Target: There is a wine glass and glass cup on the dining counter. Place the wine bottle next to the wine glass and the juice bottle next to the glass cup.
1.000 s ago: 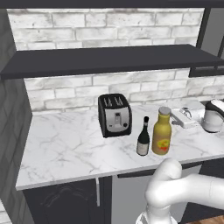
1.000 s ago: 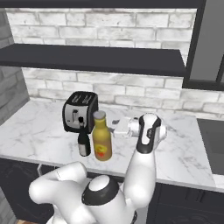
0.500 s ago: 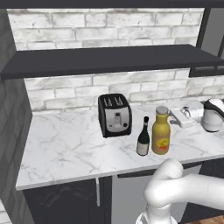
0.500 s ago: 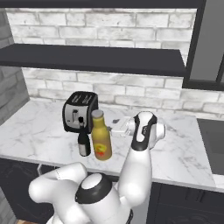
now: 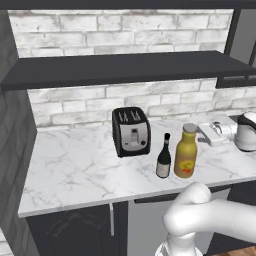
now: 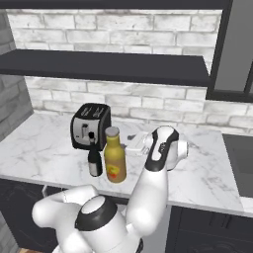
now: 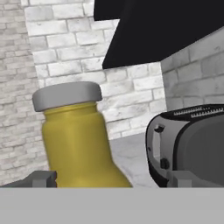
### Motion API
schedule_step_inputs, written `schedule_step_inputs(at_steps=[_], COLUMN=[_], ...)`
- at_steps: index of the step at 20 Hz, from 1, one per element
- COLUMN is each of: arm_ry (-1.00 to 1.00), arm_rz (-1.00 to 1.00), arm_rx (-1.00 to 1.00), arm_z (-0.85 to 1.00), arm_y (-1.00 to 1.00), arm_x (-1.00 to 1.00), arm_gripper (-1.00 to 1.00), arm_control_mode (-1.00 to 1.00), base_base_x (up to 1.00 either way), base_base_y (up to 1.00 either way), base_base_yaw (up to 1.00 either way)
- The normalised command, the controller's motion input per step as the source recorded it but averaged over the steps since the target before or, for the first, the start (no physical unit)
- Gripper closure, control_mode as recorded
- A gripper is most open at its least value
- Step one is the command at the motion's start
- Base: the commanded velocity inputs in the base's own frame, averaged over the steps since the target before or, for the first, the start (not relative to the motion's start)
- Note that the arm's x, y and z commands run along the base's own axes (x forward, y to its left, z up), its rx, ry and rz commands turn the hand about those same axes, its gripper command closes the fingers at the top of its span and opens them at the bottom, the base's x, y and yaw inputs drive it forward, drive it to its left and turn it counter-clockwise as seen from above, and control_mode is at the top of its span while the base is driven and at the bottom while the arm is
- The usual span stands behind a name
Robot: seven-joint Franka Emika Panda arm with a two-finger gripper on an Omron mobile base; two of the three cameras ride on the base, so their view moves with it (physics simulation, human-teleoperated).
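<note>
The amber juice bottle [image 5: 185, 155] with its grey cap stands near the front of the marble wall counter [image 5: 75, 170]. The slim dark wine bottle [image 5: 163, 160] is close on its left. In the right base view the juice bottle [image 6: 114, 160] is just left of my gripper [image 6: 135, 144], and the wine bottle [image 6: 94, 160] stands beyond it. My gripper [image 5: 208, 134] hovers open at about the height of the cap, a short way to the right. Through the hand view the juice bottle [image 7: 78, 144] looms between my fingertips [image 7: 43, 178]. The wine glass, glass cup and dining counter are out of view.
A black toaster [image 5: 131, 131] sits behind the bottles, also in the hand view as the toaster [image 7: 192, 148]. A dark shelf [image 5: 125, 67] runs along the brick wall above the counter. A dark cooktop [image 6: 242, 158] lies at the counter's right end.
My gripper has crept a little to the left, closer to the juice bottle. The wine bottle stands where it was, but the juice bottle has shifted a little.
</note>
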Motion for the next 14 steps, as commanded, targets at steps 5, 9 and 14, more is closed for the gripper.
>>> schedule_step_inputs(at_steps=[5, 9, 14], arm_ry=[0.00, 0.00, 0.00], arm_rz=[-0.03, -0.06, -0.05], arm_rx=[0.00, 0.00, 0.00], arm_z=[0.08, 0.37, 0.12], arm_y=[-0.02, -0.14, 0.00], arm_x=[-0.12, -0.24, -0.30], arm_gripper=[-1.00, -1.00, -1.00], arm_control_mode=[-1.00, -1.00, -1.00], base_base_x=[0.00, 0.00, 0.00], base_base_y=[0.00, 0.00, 0.00], base_base_yaw=[0.00, 0.00, 0.00])
